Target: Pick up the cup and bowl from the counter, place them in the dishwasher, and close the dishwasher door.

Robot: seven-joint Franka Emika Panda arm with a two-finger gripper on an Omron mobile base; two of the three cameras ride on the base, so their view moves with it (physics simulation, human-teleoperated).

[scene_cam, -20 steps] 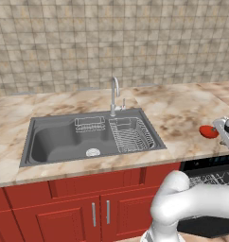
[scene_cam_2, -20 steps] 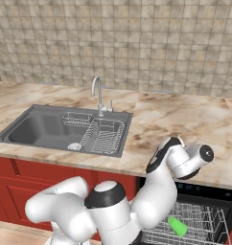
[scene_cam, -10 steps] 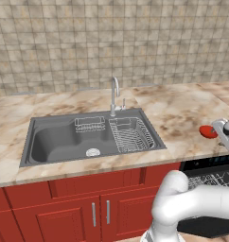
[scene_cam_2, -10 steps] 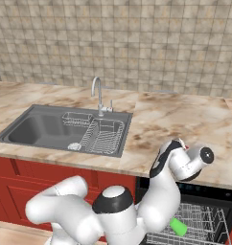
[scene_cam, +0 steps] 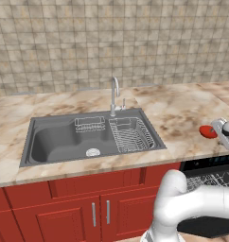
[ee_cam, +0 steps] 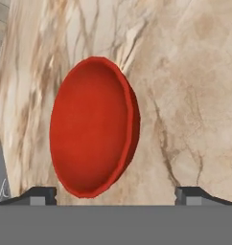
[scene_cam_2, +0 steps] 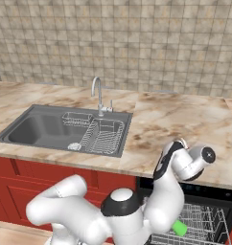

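The red bowl lies on the marble counter, right in front of my gripper. The jaws are open, with one dark fingertip on each side of the bowl's near rim and nothing held. From the left base view the bowl sits near the counter's front edge, and the hand hovers just right of it. The green cup lies in the white wire rack of the open dishwasher. Its black door hangs down low.
A grey sink with a faucet and a wire dish rack is set into the counter at the left. Red cabinets with silver handles run below it. A tiled wall closes the back.
The hand has sunk slightly toward the bowl. The jaws have stayed open and the bowl and cup have not moved.
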